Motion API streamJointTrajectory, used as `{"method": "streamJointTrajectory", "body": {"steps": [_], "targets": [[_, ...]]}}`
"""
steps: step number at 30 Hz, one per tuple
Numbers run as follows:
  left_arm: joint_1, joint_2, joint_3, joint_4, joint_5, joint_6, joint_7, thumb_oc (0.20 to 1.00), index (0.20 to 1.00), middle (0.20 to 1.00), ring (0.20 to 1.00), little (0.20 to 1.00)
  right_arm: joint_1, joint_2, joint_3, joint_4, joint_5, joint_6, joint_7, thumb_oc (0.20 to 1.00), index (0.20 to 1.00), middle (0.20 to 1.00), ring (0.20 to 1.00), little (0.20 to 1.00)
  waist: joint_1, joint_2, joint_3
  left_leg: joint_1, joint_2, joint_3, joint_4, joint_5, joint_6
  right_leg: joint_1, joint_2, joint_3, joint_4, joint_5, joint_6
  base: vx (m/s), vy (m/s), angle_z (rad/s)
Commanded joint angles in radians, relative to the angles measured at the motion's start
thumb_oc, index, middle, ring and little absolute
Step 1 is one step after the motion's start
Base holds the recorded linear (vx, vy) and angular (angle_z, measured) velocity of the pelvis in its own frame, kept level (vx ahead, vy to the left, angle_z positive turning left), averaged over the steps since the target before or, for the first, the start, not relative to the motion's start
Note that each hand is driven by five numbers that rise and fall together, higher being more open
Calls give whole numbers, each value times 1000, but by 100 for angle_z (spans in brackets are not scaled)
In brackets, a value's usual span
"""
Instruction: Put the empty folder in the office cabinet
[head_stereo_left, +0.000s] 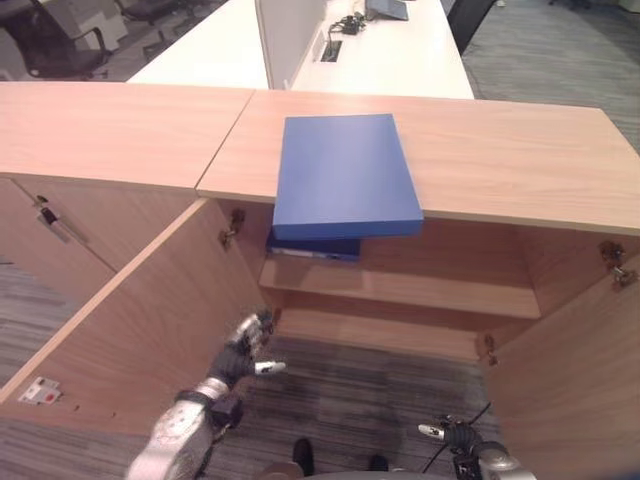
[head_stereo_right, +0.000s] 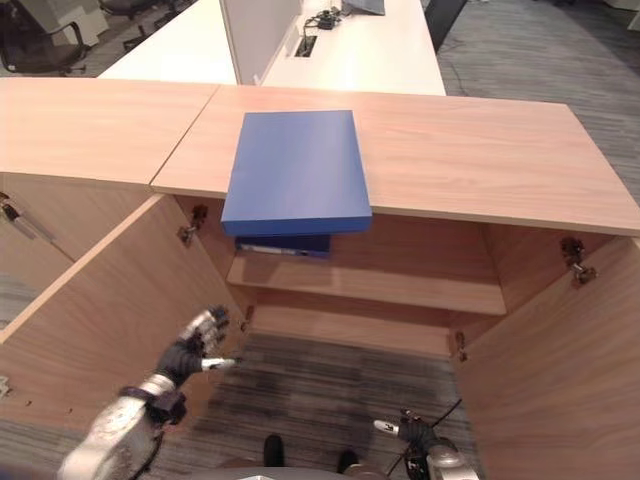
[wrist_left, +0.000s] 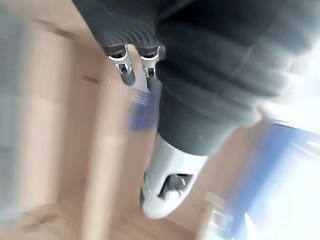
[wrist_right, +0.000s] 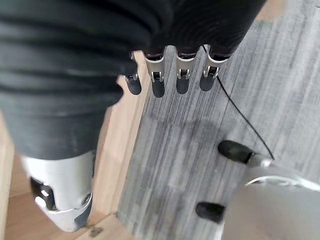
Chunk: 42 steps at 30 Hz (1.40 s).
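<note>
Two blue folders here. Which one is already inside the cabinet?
The darker blue folder lying on the cabinet's upper shelf. The other blue folder lies on the cabinet top, overhanging its front edge.

Both eye views look steeply down from head height, a little apart sideways, sharing the open cabinet (head_stereo_left: 400, 290), the blue folder (head_stereo_left: 345, 175) on its top and the carpet (head_stereo_left: 350, 390). Each wrist view looks along its own robot hand from very close.

White desks (head_stereo_left: 400, 55) with a partition panel (head_stereo_left: 290, 35) and an office chair (head_stereo_left: 60, 40) are seen on grey carpet (head_stereo_left: 560, 50).
</note>
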Motion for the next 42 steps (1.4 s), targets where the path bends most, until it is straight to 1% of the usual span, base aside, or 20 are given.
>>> {"method": "streamJointTrajectory", "body": {"steps": [1, 3, 5, 11, 14, 15, 18, 25, 26, 27, 28, 30, 31, 32, 34, 35, 36, 37, 39, 42], "targets": [[-54, 44, 83, -176, -49, -85, -18, 1000, 1000, 1000, 1000, 1000, -66, -2, 33, 109, 1, -8, 4, 1000, 1000, 1000, 1000, 1000, 13, -37, -27, -2, 2, -44, 3, -74, -2, -10, -33, 10, 6, -4, 66, 15, -6, 10], [-66, 60, 102, -213, -31, -95, -10, 1000, 1000, 1000, 1000, 1000, -72, 7, 37, 124, 0, -9, 5, 1000, 1000, 1000, 1000, 1000, 16, -40, -26, 1, 1, -45, 3, -76, -3, -5, -34, 9, 6, -7, 66, 29, -8, 10], [-127, 115, 138, -288, 28, -133, 3, 1000, 1000, 1000, 1000, 1000, -80, 38, 55, 157, -4, -7, 9, 1000, 1000, 1000, 1000, 1000, 21, -42, -32, 14, 0, -47, 3, -84, -5, 8, -35, 6, 6, -12, 67, 45, -6, 9], [-234, 196, 137, -360, 11, -170, -19, 1000, 1000, 1000, 1000, 1000, -89, 65, 73, 186, -22, -5, 22, 1000, 1000, 1000, 1000, 1000, 15, -38, -37, 32, -1, -45, 3, -92, -10, 21, -39, 2, 6, -13, 69, 16, 3, 1], [-263, 205, 145, -375, 55, -189, 7, 1000, 1000, 1000, 1000, 1000, -84, 71, 81, 189, -28, -5, 28, 1000, 1000, 1000, 1000, 1000, 15, -38, -38, 39, -1, -45, 3, -97, -12, 25, -39, 3, 6, -14, 70, 11, 2, 0], [-283, 198, 161, -381, 129, -205, 43, 1000, 1000, 1000, 1000, 1000, -81, 73, 84, 189, -29, -5, 24, 1000, 1000, 1000, 1000, 1000, 15, -41, -39, 42, -1, -46, 3, -100, -12, 27, -38, 4, 6, -15, 71, 0, 0, 0], [-325, 187, 148, -382, 204, -214, 73, 1000, 1000, 1000, 1000, 1000, -76, 74, 88, 188, -34, -4, 19, 1000, 1000, 1000, 1000, 1000, 11, -44, -40, 44, 0, -46, 3, -102, -12, 29, -38, 3, 6, -17, 71, 0, 0, 0], [-583, 175, -8, -347, 410, -228, 122, 1000, 1000, 1000, 1000, 1000, -75, 90, 107, 196, -35, 3, -4, 1000, 1000, 1000, 1000, 1000, -13, -47, -48, 52, -2, -39, 3, -108, -14, 36, -39, 4, 6, -20, 74, 1, 0, 0], [-671, 170, -69, -302, 544, -232, 160, 1000, 1000, 1000, 1000, 1000, -76, 95, 115, 193, -30, 5, -15, 1000, 1000, 1000, 1000, 1000, -22, -48, -49, 54, -2, -37, 3, -110, -14, 35, -39, 6, 6, -19, 76, -4, 5, -3], [-674, 170, -72, -299, 545, -233, 161, 1000, 1000, 1000, 1000, 1000, -76, 95, 113, 193, -30, 5, -15, 1000, 1000, 1000, 1000, 1000, -20, -48, -49, 54, -2, -37, 3, -110, -14, 35, -39, 6, 6, -19, 76, -14, 10, -5], [-767, 174, -141, -229, 732, -217, 194, 1000, 1000, 1000, 1000, 1000, -82, 97, 123, 187, -18, 5, -33, 1000, 1000, 1000, 1000, 1000, -34, -47, -51, 56, -1, -34, 3, -112, -14, 33, -39, 9, 6, -16, 78, -17, 12, -7], [-850, 161, -229, -148, 857, -211, 202, 1000, 1000, 1000, 1000, 1000, -89, 101, 122, 187, -7, 5, -50, 1000, 1000, 1000, 1000, 1000, -44, -46, -51, 55, -3, -30, 3, -112, -12, 30, -39, 11, 6, -12, 80, -20, 18, -6], [-858, 158, -237, -140, 861, -214, 206, 1000, 1000, 1000, 1000, 1000, -89, 102, 120, 187, -6, 5, -50, 1000, 1000, 1000, 1000, 1000, -42, -47, -50, 55, -3, -31, 3, -112, -12, 29, -39, 11, 6, -12, 80, -14, 18, -7], [-907, 148, -293, -63, 968, -214, 235, 1000, 1000, 1000, 1000, 1000, -86, 102, 113, 192, -1, 3, -69, 1000, 1000, 1000, 1000, 1000, -53, -46, -54, 57, -2, -26, 3, -114, -11, 28, -39, 14, 6, -11, 81, -13, 12, -9], [-930, 133, -321, -7, 1028, -210, 267, 1000, 1000, 1000, 1000, 1000, -80, 104, 113, 196, -1, 2, -74, 1000, 1000, 1000, 1000, 1000, -55, -46, -54, 57, -2, -21, 3, -115, -11, 28, -39, 16, 6, -10, 82, -23, 7, -11], [-972, 91, -382, 145, 1181, -176, 331, 1000, 1000, 1000, 1000, 1000, -68, 100, 104, 209, 20, -2, -95, 1000, 1000, 1000, 1000, 1000, -71, -48, -55, 60, -1, -13, 3, -116, -10, 25, -38, 22, 6, -9, 82, -24, 0, -11], [-977, 86, -388, 155, 1186, -177, 337, 1000, 1000, 1000, 1000, 1000, -68, 100, 102, 210, 21, -2, -95, 1000, 1000, 1000, 1000, 1000, -69, -48, -55, 59, -1, -13, 3, -116, -10, 25, -38, 23, 6, -9, 82, -33, 7, -5], [-985, 63, -412, 210, 1259, -166, 346, 1000, 1000, 1000, 1000, 1000, -69, 101, 91, 224, 34, -5, -108, 1000, 1000, 1000, 1000, 1000, -76, -50, -55, 60, -1, -9, 3, -117, -8, 22, -38, 28, 6, -9, 81, 0, 0, 0], [-977, 48, -421, 237, 1312, -156, 351, 1000, 1000, 1000, 1000, 1000, -66, 102, 81, 234, 40, -6, -114, 1000, 1000, 1000, 1000, 1000, -78, -51, -57, 61, -1, -6, 3, -118, -6, 20, -38, 32, 6, -9, 81, 1, 4, -4], [-974, 27, -430, 278, 1359, -145, 365, 1000, 1000, 1000, 1000, 1000, -63, 101, 75, 245, 43, -6, -121, 1000, 1000, 1000, 1000, 1000, -80, -53, -59, 62, -1, -3, 3, -120, -5, 19, -38, 37, 6, -8, 80, 3, 7, -7]]}}
